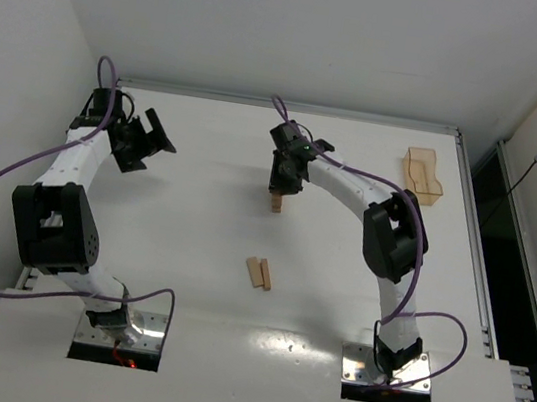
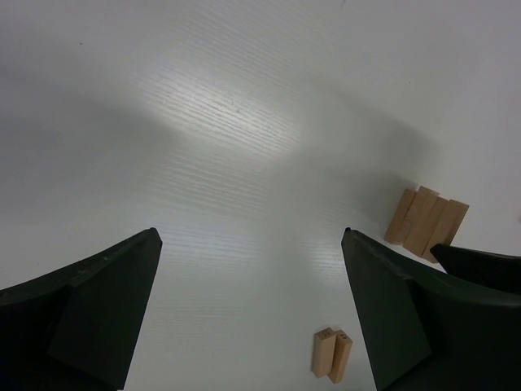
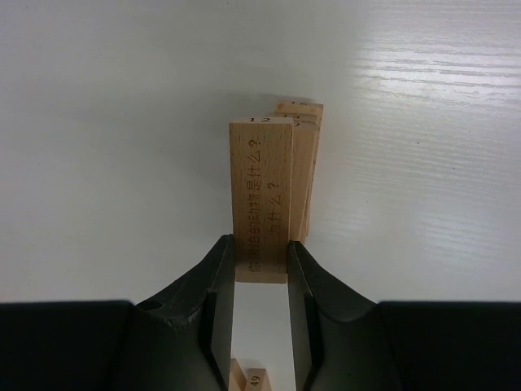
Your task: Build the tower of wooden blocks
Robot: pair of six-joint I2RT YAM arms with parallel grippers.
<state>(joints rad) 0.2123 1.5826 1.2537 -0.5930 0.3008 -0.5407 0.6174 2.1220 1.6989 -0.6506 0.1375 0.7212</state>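
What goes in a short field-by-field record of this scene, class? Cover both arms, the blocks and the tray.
left arm: jaws wide open, empty, at the far left
right arm: jaws shut on one end of a block
tower: small stack right under the held block; contact unclear
loose blocks: two, side by side, apart from the tower
tray: far right, away from all blocks

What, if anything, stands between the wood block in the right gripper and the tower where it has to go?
Nothing visible. The right gripper holds the wood block right over the tower, with nothing between them. The loose blocks lie nearer the arm bases, and the tray stands well aside.
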